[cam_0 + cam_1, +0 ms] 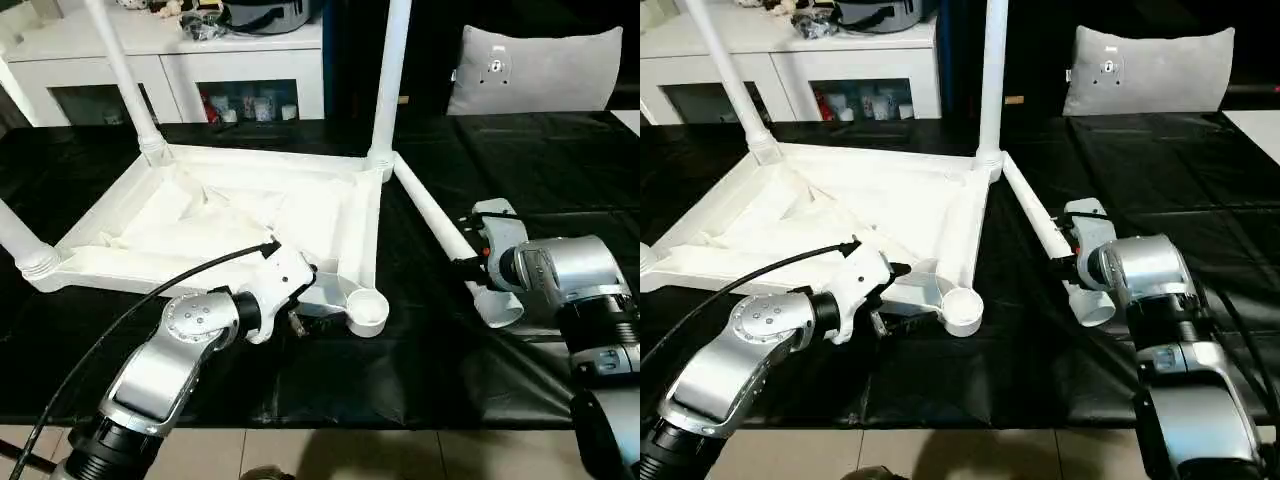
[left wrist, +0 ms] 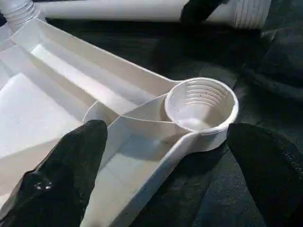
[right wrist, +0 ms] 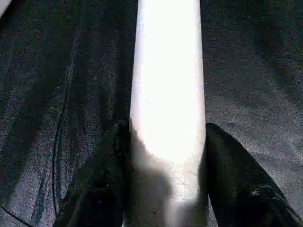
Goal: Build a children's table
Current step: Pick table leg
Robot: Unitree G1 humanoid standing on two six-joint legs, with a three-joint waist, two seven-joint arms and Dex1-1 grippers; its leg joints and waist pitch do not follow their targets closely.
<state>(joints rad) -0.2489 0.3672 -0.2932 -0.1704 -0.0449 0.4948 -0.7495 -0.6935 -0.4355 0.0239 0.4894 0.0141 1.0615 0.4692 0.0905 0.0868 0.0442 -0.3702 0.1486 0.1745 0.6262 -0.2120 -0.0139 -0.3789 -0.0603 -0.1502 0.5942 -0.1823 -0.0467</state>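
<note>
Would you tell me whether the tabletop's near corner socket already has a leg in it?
Empty: the near corner socket shows bare inner threads, and the fourth leg lies on the black cover.

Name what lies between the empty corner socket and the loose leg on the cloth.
Only bare black cloth separates the socket from the loose leg, as the left eye view shows.

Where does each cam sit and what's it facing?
Left eye and right eye: on the head, looking down over both silver forearms at the upturned tabletop and loose leg.
Left wrist: along the left pincer, open astride the empty corner socket.
Right wrist: along the right pincer, fingers either side of the loose leg.
Shared: left wrist and head views both show that socket.
</note>
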